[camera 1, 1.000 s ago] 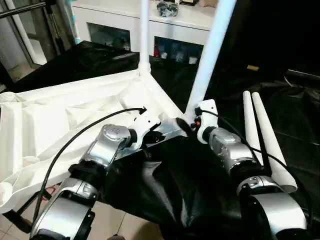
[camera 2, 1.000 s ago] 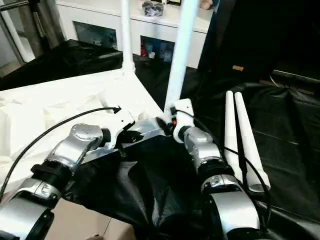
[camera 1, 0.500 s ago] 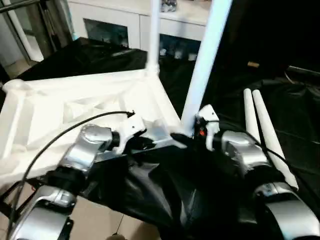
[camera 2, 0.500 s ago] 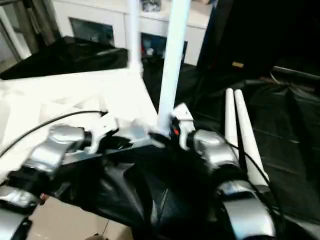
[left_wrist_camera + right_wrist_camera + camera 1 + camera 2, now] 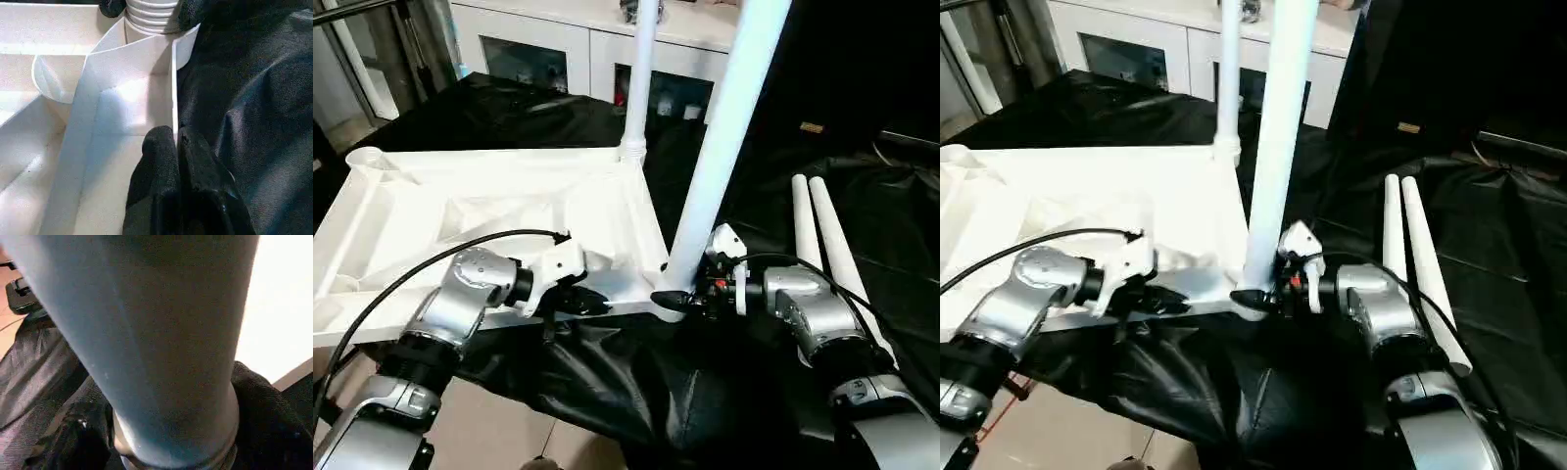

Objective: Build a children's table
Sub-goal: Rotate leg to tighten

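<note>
Swung round since 1 second ago: tabletop (image 5: 489,211), now lying flatter, ribbed underside up, far empty corner socket (image 5: 364,157) newly in sight. Near edge overhanging the black cloth (image 5: 636,382) toward bare floor tiles (image 5: 475,436), room there open. 2 legs standing upright in the sockets: near leg (image 5: 729,127) at the closest corner, far leg (image 5: 639,73) behind it.

Left gripper (image 5: 176,142) pressed together on the thin upright rim of the tabletop, just beside the near socket; black fingers (image 5: 156,161) flanking the wall in the left wrist view. Right gripper (image 5: 690,294) wrapped round the foot of the near leg where it enters the socket, black finger (image 5: 668,295) curling across the front; fingers (image 5: 73,435) on both sides of the leg in the right wrist view.

2 spare legs (image 5: 827,259) lying side by side on the cloth, to the right of the right forearm, close beside it. White glass-door cabinet (image 5: 558,49) beyond, near the far leg.
</note>
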